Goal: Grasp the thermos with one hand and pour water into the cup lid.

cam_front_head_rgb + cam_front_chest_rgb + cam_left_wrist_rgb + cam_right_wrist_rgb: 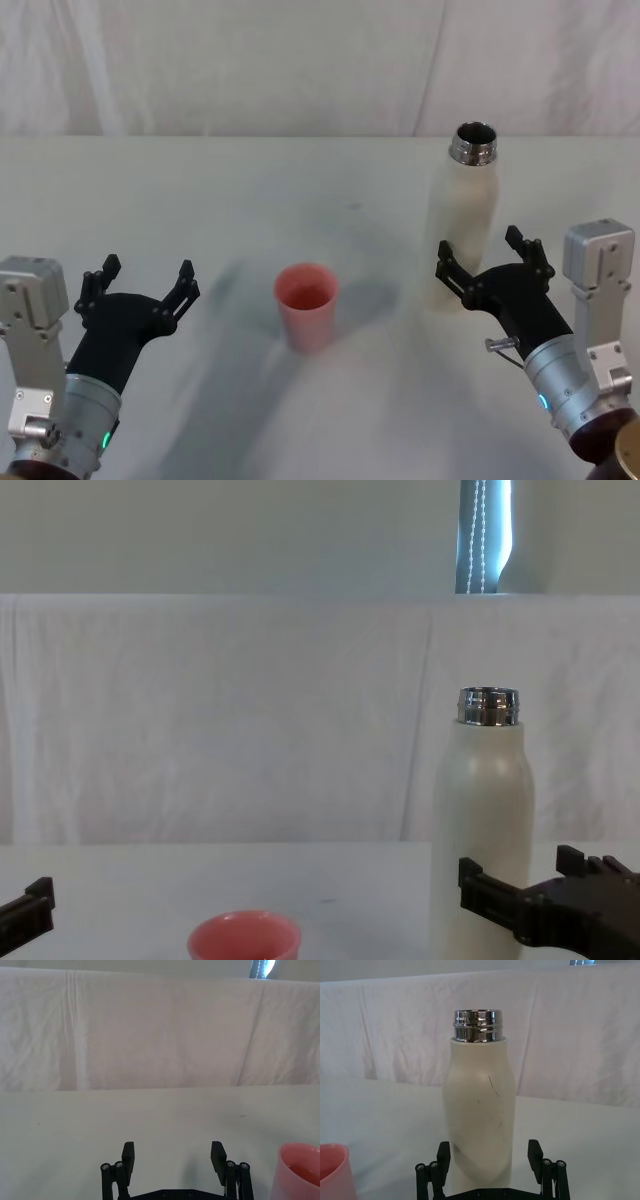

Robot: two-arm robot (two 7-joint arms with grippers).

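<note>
The cream-white thermos (463, 222) stands upright at the table's right, its steel neck open; it also shows as the thermos (479, 1110) and the thermos (482, 820). My right gripper (492, 260) is open just in front of it, its fingertips beside the thermos's lower body without touching it; the right gripper (489, 1155) is still short of the thermos. The pink cup lid (306, 303) stands upright at the table's middle, also seen as the cup lid (299, 1172) and the cup lid (244, 938). My left gripper (147, 280) hangs open to the cup lid's left, empty, as does the left gripper (173, 1156).
A white cloth (220, 720) hangs as a backdrop behind the white table (200, 190). Bare tabletop lies between the cup lid and the thermos and behind both.
</note>
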